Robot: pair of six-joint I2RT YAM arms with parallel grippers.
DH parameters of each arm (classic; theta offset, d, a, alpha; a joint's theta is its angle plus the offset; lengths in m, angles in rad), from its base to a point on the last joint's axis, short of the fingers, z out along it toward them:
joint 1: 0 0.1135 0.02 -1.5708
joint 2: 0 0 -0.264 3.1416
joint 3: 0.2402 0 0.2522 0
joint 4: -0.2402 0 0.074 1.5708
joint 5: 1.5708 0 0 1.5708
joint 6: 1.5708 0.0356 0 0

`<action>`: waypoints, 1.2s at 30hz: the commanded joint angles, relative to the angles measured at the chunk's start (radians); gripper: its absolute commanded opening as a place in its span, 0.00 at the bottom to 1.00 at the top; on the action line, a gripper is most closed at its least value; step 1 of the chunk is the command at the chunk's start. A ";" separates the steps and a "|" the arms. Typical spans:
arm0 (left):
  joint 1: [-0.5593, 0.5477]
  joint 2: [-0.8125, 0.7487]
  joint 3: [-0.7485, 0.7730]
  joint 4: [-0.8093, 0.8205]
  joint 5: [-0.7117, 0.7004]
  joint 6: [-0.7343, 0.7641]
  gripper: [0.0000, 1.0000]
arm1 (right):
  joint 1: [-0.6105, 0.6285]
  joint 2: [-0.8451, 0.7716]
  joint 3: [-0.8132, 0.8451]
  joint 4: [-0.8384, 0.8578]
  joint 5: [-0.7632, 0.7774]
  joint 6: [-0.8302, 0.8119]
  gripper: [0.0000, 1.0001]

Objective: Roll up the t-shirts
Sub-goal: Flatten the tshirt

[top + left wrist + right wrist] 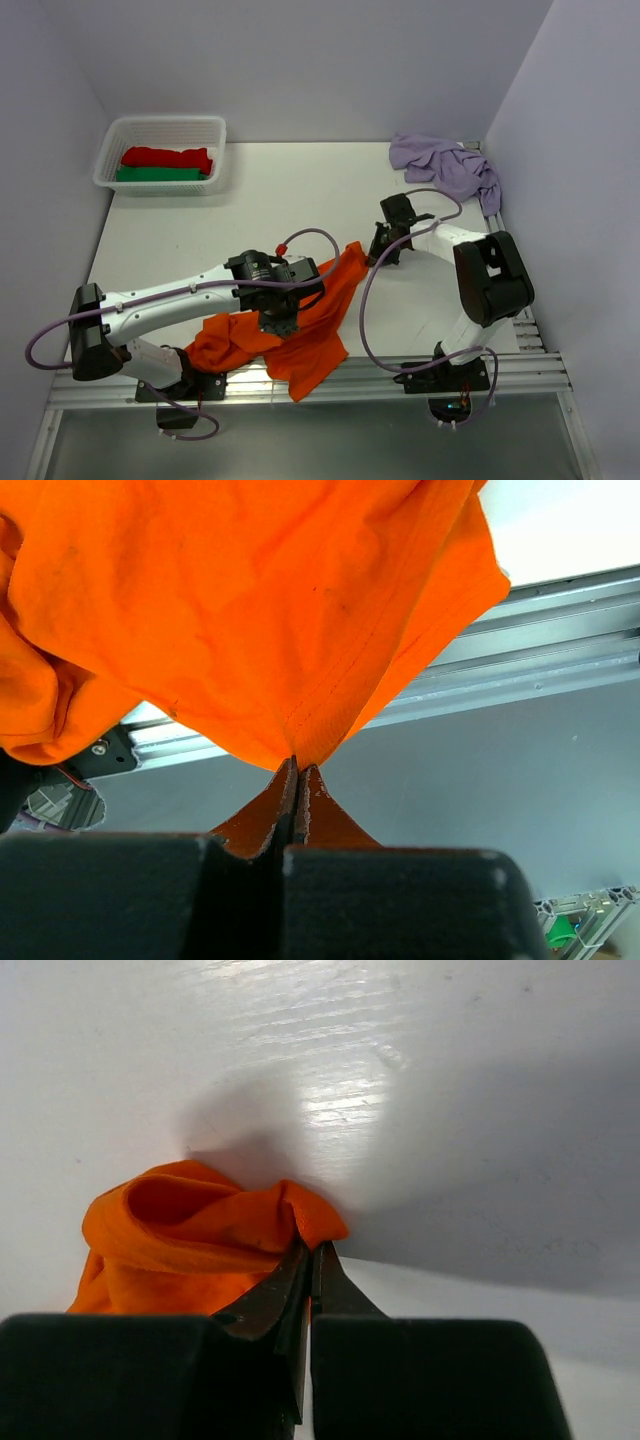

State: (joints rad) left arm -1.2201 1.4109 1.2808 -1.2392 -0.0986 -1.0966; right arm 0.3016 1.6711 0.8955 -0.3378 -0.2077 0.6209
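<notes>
The orange t-shirt (320, 330) is stretched between both grippers over the near middle of the table, its lower part hanging over the front rail. My left gripper (280, 322) is shut on its cloth (290, 630) near the middle. My right gripper (378, 256) is shut on its upper right corner (200, 1225), low over the table. The lilac t-shirt (447, 165) lies crumpled at the far right corner. A red t-shirt (167, 157) and a green t-shirt (160, 174) lie rolled in the white basket (165, 128) at the far left.
The aluminium front rail (520, 365) runs along the table's near edge, also in the left wrist view (530, 650). Purple walls enclose the table on three sides. Cables (365, 300) loop from both arms.
</notes>
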 commanded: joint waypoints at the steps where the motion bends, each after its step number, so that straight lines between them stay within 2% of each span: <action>1: 0.004 -0.021 0.015 -0.019 -0.001 -0.003 0.00 | 0.004 -0.050 0.083 -0.108 0.105 0.008 0.00; 3: 0.007 -0.017 0.038 -0.038 -0.013 0.003 0.00 | -0.013 -0.088 0.138 -0.197 0.100 0.008 0.00; 7: 0.030 -0.006 0.161 -0.121 -0.076 0.023 0.00 | -0.073 -0.230 0.227 -0.219 -0.022 0.065 0.00; 10: 0.109 0.005 0.319 -0.135 -0.105 0.111 0.00 | -0.125 -0.232 0.399 -0.211 -0.163 0.120 0.00; 11: 0.181 0.006 0.409 -0.135 -0.107 0.136 0.00 | -0.133 -0.226 0.455 -0.213 -0.186 0.138 0.00; 13: 0.256 0.020 0.509 -0.135 -0.101 0.204 0.00 | -0.140 -0.215 0.627 -0.227 -0.234 0.157 0.00; 14: 0.311 0.028 0.622 -0.134 -0.101 0.228 0.00 | -0.144 -0.220 0.679 -0.236 -0.254 0.175 0.00; 15: 0.321 0.036 0.681 -0.132 -0.098 0.278 0.00 | -0.148 -0.229 0.748 -0.225 -0.293 0.186 0.00; 16: 0.323 0.048 0.784 -0.132 -0.090 0.300 0.00 | -0.156 -0.269 0.769 -0.216 -0.306 0.194 0.00; 17: 0.321 0.043 0.819 -0.128 -0.081 0.328 0.00 | -0.159 -0.299 0.778 -0.176 -0.318 0.206 0.00; 19: 0.320 -0.030 0.841 -0.089 -0.047 0.342 0.00 | -0.162 -0.420 0.748 -0.121 -0.337 0.212 0.00; 23: 0.318 -0.248 0.741 0.129 0.037 0.382 0.00 | -0.162 -0.661 0.622 0.008 -0.303 0.215 0.00; 24: 0.318 -0.321 0.724 0.161 0.046 0.391 0.00 | -0.162 -0.745 0.612 0.014 -0.270 0.212 0.00; 26: 0.318 -0.374 0.723 0.214 0.040 0.414 0.00 | -0.162 -0.816 0.617 0.003 -0.233 0.198 0.00; 31: 0.318 -0.356 0.879 0.244 0.026 0.463 0.00 | -0.160 -0.945 0.727 -0.085 -0.099 0.157 0.00; 35: 0.318 -0.287 0.960 0.248 -0.007 0.520 0.00 | -0.162 -0.923 0.873 -0.142 -0.070 0.155 0.00; 36: 0.318 -0.262 0.979 0.247 -0.054 0.530 0.00 | -0.162 -0.897 0.887 -0.147 -0.067 0.157 0.00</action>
State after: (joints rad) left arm -0.8993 1.0340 2.2440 -1.0187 -0.0990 -0.6399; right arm 0.1459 0.6941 1.7477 -0.4232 -0.3370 0.7910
